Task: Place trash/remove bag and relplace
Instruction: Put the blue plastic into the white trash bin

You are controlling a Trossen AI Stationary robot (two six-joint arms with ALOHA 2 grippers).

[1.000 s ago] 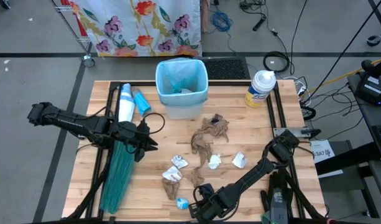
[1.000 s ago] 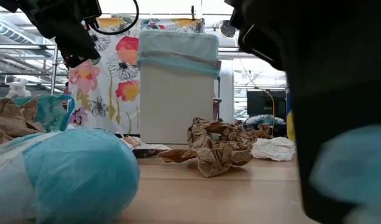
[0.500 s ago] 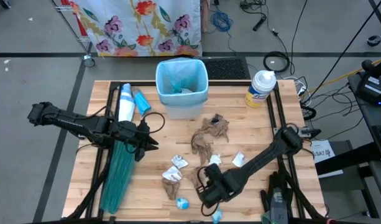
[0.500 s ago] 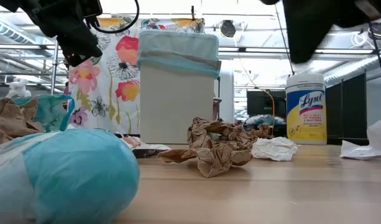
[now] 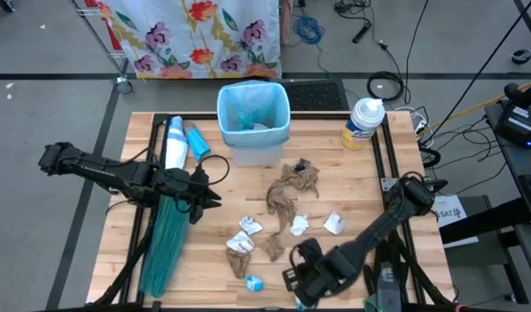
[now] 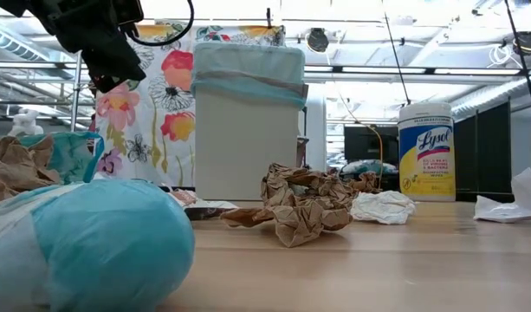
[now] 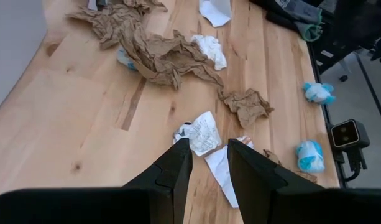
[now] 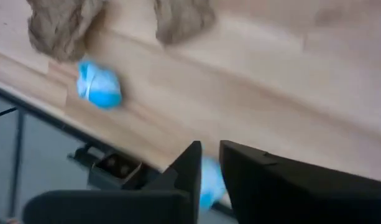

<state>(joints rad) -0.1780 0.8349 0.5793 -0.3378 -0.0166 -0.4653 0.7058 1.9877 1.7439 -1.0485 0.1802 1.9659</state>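
High view first: we see the pale slatted wooden worktop point(image 5: 352, 186), and at its far edge the white rectangular bin point(image 5: 253, 121) lined with the thin pale-blue plastic bag point(image 5: 248, 108). Along the left side lies the long dark teal-green replacement bag point(image 5: 165, 247). Next comes the white Lysol wipes canister point(image 5: 363, 123) at the far right corner. Between bin and near edge sits the trash: crumpled brown paper towels point(image 5: 291, 186), white paper wads point(image 5: 298, 225) and a small blue wrapper point(image 5: 254, 282) near the front edge. Our left tool point(image 5: 204, 196) hovers over the worktop's left part, its fingers point(image 7: 171, 171) narrowly parted and empty. Our right tool point(image 5: 298, 282) hangs at the front edge; a narrow gap shows between its fingers point(image 8: 184, 171), with a blue scrap point(image 8: 210, 180) seen behind it, and we cannot tell whether it is gripped.
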